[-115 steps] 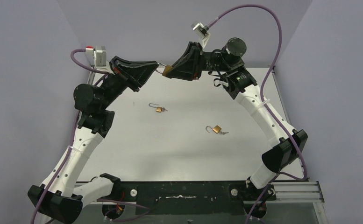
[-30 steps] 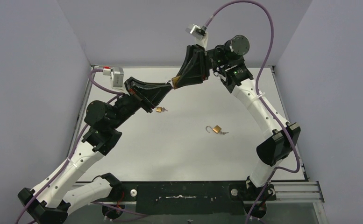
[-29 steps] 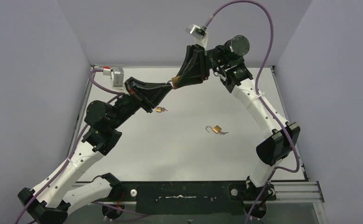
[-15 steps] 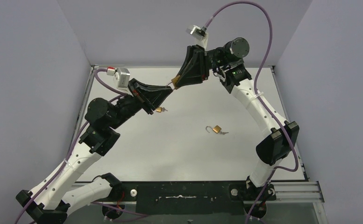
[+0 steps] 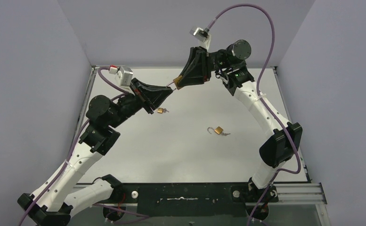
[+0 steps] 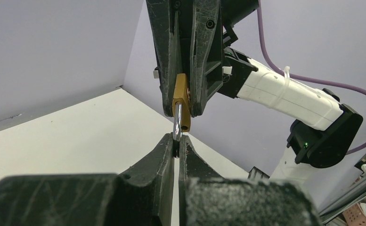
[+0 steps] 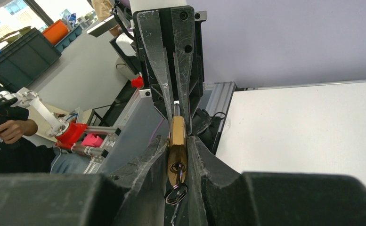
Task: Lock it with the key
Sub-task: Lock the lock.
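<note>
Above the far half of the table (image 5: pixel 171 155), we see the two arms meeting tip to tip in mid-air. Our right gripper (image 5: pixel 177 83) is clenched on the brass body of a padlock (image 5: pixel 176 79), fingers flat against its broad faces. The left gripper (image 5: pixel 170 91) is pinched tight on the steel shackle (image 6: pixel 177 126).

From overhead the lock is little more than a brass speck between black fingertips. The left wrist view shows one leg of the shackle running from the body into the left fingers. The other leg shows from overhead, sticking out past the left fingertips, but we cannot tell whether it is latched.

From the right wrist we see a small wire ring (image 7: pixel 176 193) hanging at the lock's keyway end; whether a key blade sits there we cannot make out.

A second padlock (image 5: pixel 160 110) lies on the table, its shackle hidden behind the left gripper. A third padlock (image 5: pixel 218 130) lies well apart, nearer the middle, its shackle swung out. The metal bits beside each are too small to name.
</note>
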You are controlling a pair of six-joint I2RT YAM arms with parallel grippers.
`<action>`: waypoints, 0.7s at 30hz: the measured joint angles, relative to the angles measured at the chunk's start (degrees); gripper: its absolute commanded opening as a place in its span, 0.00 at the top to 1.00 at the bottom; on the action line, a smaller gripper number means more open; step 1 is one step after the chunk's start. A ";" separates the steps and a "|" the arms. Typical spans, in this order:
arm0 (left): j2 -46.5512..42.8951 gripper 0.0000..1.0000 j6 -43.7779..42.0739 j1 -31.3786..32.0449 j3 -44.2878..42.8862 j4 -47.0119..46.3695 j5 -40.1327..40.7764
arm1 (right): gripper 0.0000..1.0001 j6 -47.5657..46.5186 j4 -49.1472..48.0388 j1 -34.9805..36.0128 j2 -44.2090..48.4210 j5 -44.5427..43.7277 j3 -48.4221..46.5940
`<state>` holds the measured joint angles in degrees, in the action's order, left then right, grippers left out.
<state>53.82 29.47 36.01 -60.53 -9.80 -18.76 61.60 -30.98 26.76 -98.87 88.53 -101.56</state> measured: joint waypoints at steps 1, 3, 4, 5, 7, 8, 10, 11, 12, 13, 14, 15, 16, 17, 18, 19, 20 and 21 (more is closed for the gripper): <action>0.00 1.00 0.02 -0.50 -0.02 0.15 -0.57 | 1.00 0.00 0.00 0.00 0.04 -0.24 0.22; 0.00 1.00 0.09 -1.51 -0.09 0.17 -1.68 | 1.00 0.00 0.04 0.02 0.09 -0.72 0.42; 0.02 1.00 0.15 -1.86 -0.11 0.17 -2.14 | 1.00 0.00 0.09 0.07 0.09 -0.90 0.48; 0.04 1.00 0.33 -2.27 -0.13 0.17 -2.67 | 1.00 0.00 0.11 0.15 0.09 -1.18 0.61; 0.13 1.00 1.03 -2.93 -0.17 0.09 -3.72 | 1.00 0.00 0.20 0.28 0.09 -1.57 0.74; 0.28 1.00 1.55 -3.17 -0.20 -0.11 -4.24 | 1.00 0.00 0.20 0.28 0.09 -1.62 0.76; 0.70 1.00 2.75 -3.48 -0.24 -0.81 -5.16 | 1.00 -0.04 0.20 0.24 0.09 -1.81 0.79; 0.92 1.00 3.41 -3.63 -0.24 -1.18 -5.55 | 1.00 -0.20 0.24 0.22 0.09 -1.92 0.79; 1.11 1.00 4.15 -3.76 -0.24 -1.60 -5.86 | 1.00 -0.42 0.28 0.17 0.09 -1.99 0.79; 1.27 1.00 4.72 -3.89 -0.24 -1.90 -6.01 | 1.00 -0.79 0.55 0.09 0.13 -2.05 0.79; 1.46 1.00 5.49 -3.91 -0.24 -2.27 -6.21 | 1.00 -1.27 1.09 0.00 0.28 -2.16 0.79; 1.70 1.00 6.25 -3.93 -0.24 -2.67 -6.40 | 1.00 -1.90 1.75 -0.11 0.55 -2.23 0.81; 1.86 1.00 6.71 -3.93 -0.24 -2.99 -6.58 | 1.00 -2.60 2.58 -0.20 0.87 -2.32 0.81; 2.03 1.00 7.30 -3.91 -0.24 -3.45 -6.80 | 1.00 -3.50 3.39 -0.31 1.22 -2.38 0.81; 2.14 1.00 7.72 -3.87 -0.24 -3.87 -6.99 | 1.00 -4.24 4.09 -0.33 1.55 -2.47 0.81; 2.23 1.00 7.89 -3.82 -0.24 -4.11 -7.10 | 1.00 -4.81 4.66 -0.37 1.81 -2.56 0.81; 2.27 1.00 8.07 -3.78 -0.24 -4.39 -7.19 | 1.00 -5.22 5.01 -0.37 1.92 -2.62 0.81; 2.34 1.00 8.17 -3.74 -0.24 -4.55 -7.21 | 1.00 -5.66 5.29 -0.37 1.99 -2.67 0.81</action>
<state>56.16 37.65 32.27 -60.77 -14.35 -25.98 55.94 -25.69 26.39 -96.88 85.86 -100.75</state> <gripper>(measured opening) 0.015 0.184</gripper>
